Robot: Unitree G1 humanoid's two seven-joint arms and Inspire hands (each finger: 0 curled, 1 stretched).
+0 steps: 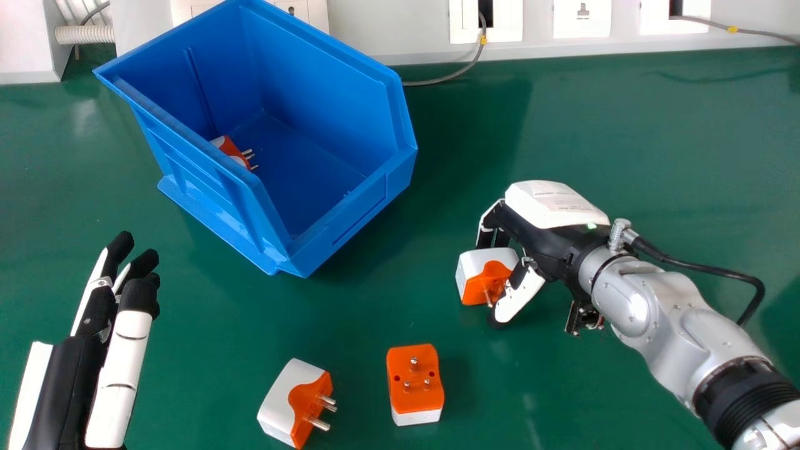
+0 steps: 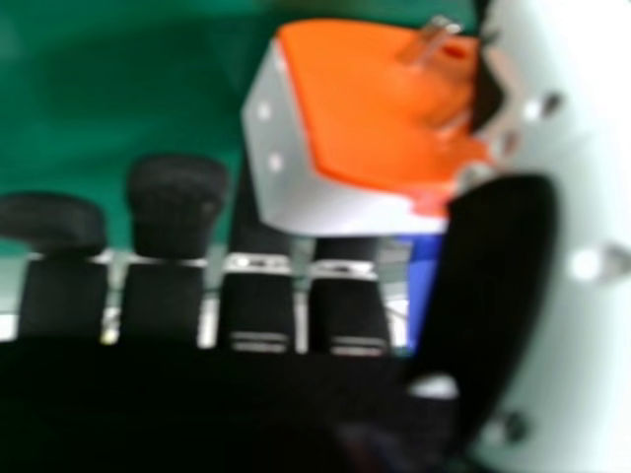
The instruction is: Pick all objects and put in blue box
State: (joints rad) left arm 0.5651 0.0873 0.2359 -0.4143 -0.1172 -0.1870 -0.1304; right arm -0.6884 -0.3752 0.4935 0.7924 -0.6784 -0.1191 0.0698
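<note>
My right hand point(image 1: 553, 212) is low at the right of the table, curled round an orange and white plug adapter point(image 1: 487, 272), fingers behind and thumb on the near side. In the right hand view, that adapter point(image 2: 360, 113) sits between the thumb and the fingers of my right hand point(image 2: 261, 305), its pins towards the thumb. Two more adapters lie near the front edge: one on its side point(image 1: 300, 400), another with pins up point(image 1: 415, 381). The blue box point(image 1: 387, 178) holds another adapter point(image 1: 231, 150), partly hidden by its wall. My left hand point(image 1: 69, 387) is at the lower left, fingers straight.
The box stands on the green table point(image 1: 600, 387) at the back left, its near corner towards the middle. Behind it is a wall with sockets point(image 1: 581, 19) and a grey cable point(image 1: 437, 80). A black cable point(image 1: 706, 269) loops over my right wrist.
</note>
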